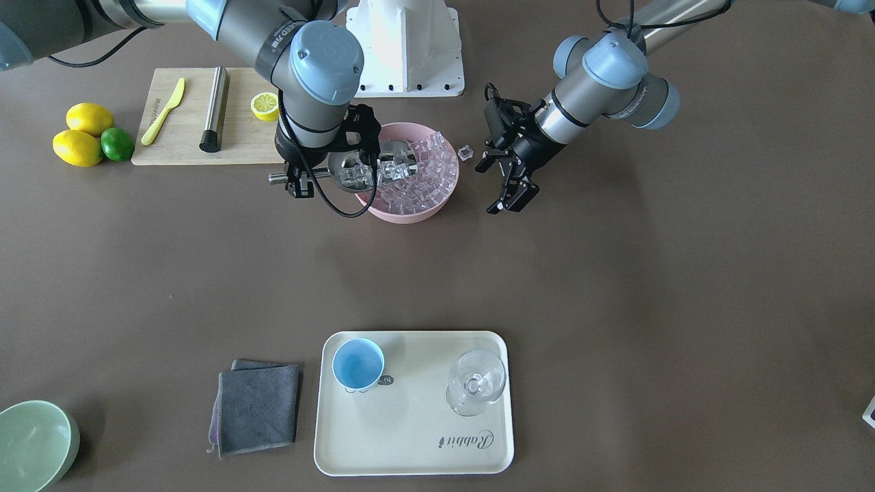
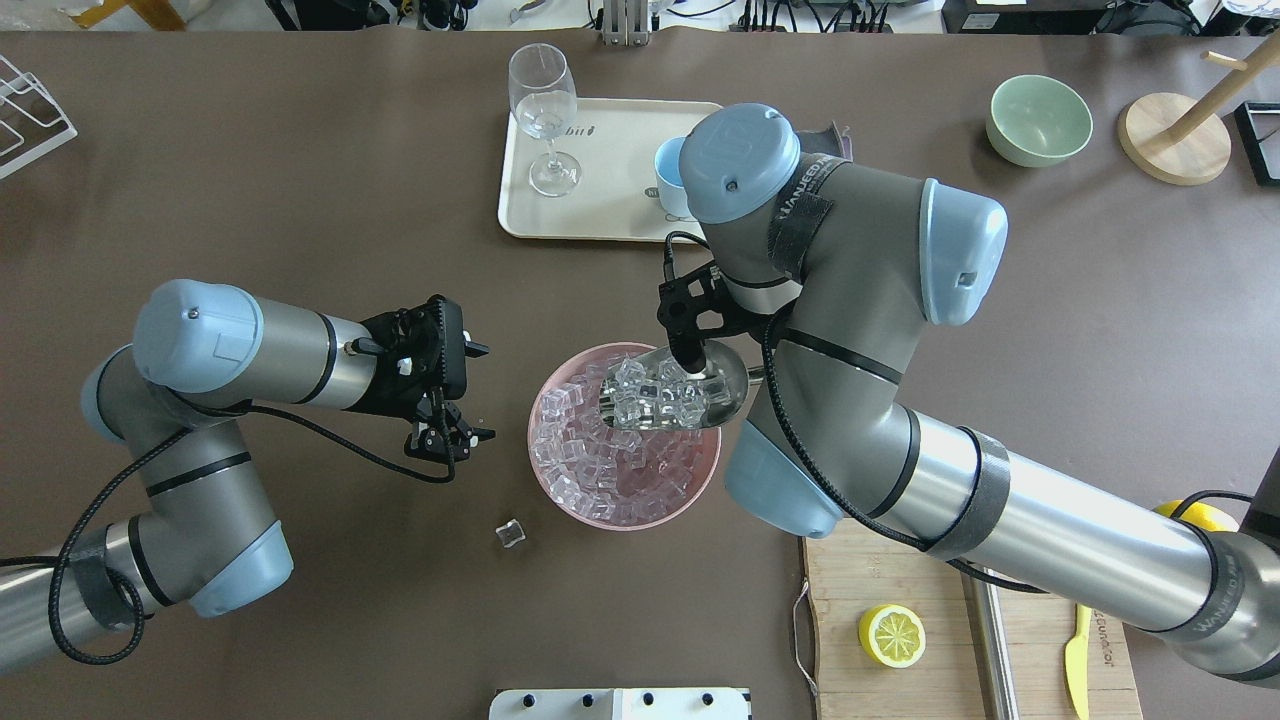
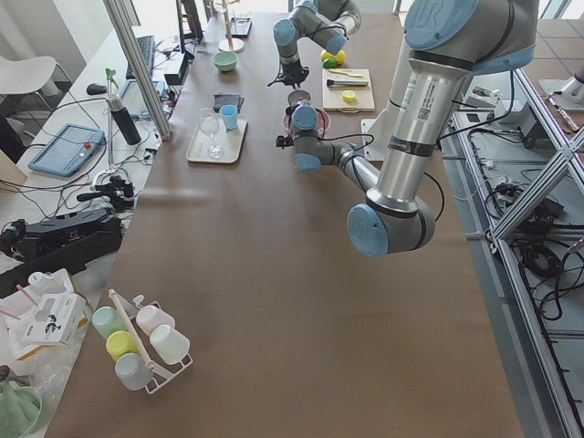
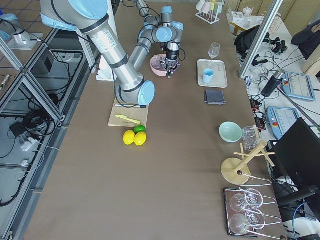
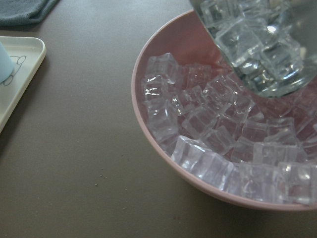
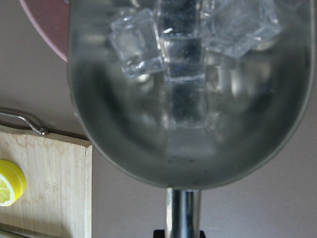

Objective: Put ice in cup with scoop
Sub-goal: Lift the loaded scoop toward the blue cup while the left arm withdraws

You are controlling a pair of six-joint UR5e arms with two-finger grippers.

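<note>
The scoop [image 2: 690, 392] hangs over the pink bowl [image 2: 545, 455], heaped with ice [image 2: 645, 393]. Its thin handle is clamped in our right fingers [image 1: 301, 183], with the trough out ahead of them. The cup [image 1: 357, 363] stands well apart on the tray [image 1: 410, 447]. We judge that any tilt or jolt on the way would spill cubes; one stray cube [image 1: 465, 152] lies on the surface [image 1: 615, 287]. Our left fingers [image 1: 513, 196] hang open and empty beside the bowl.

Left tool [image 2: 476, 392] fingers spread, empty, above the worktop, right arm folded, right tool [image 1: 299, 179] clamping scoop [image 1: 355, 169] handle.
</note>
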